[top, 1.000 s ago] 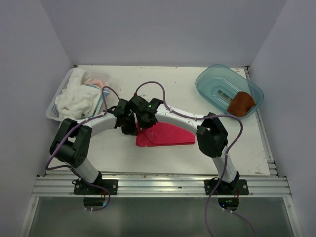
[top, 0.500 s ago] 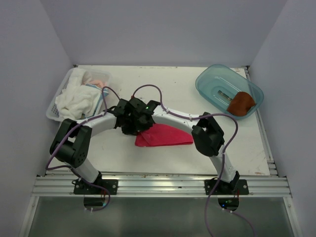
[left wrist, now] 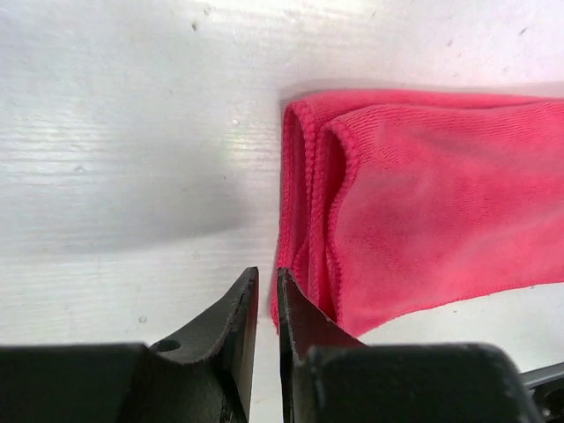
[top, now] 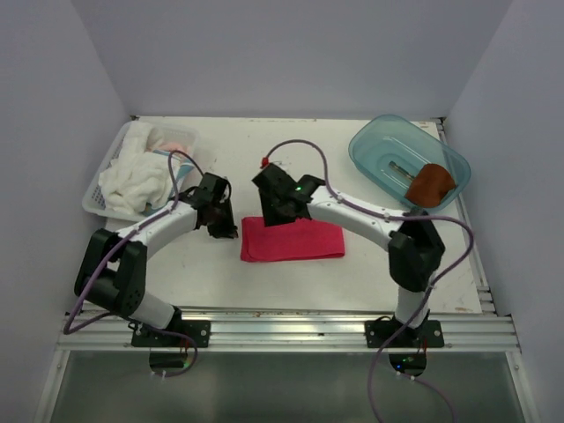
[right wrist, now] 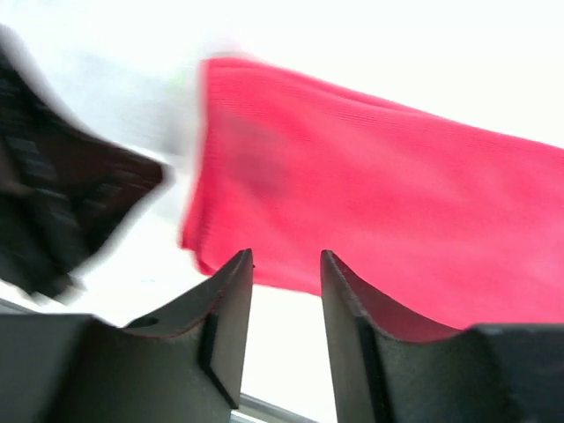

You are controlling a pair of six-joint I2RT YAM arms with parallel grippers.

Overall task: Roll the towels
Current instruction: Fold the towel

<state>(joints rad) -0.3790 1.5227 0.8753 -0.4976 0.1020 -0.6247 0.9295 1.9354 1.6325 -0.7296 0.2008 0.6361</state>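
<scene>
The pink-red towel (top: 293, 239) lies flat on the table as a folded strip; it also shows in the left wrist view (left wrist: 423, 203) and the right wrist view (right wrist: 379, 211). My left gripper (top: 227, 231) sits just left of the towel's left end, jaws almost together and empty (left wrist: 266, 278), right fingertip beside the folded edge. My right gripper (top: 271, 217) hovers over the towel's far left corner, open and empty (right wrist: 286, 260). The rust-brown towel (top: 431, 183) lies bunched in the blue tub (top: 384, 141) at the back right.
A white basket (top: 95, 196) with white cloths (top: 137, 181) stands at the back left, close to my left arm. Walls close in the table on the left, back and right. A metal rail runs along the near edge.
Both grippers were bunched together over the towel's left end; now they are apart. The left has drawn up and slightly left, the right has drawn up and to the right, and the towel lies flatter and straighter.
</scene>
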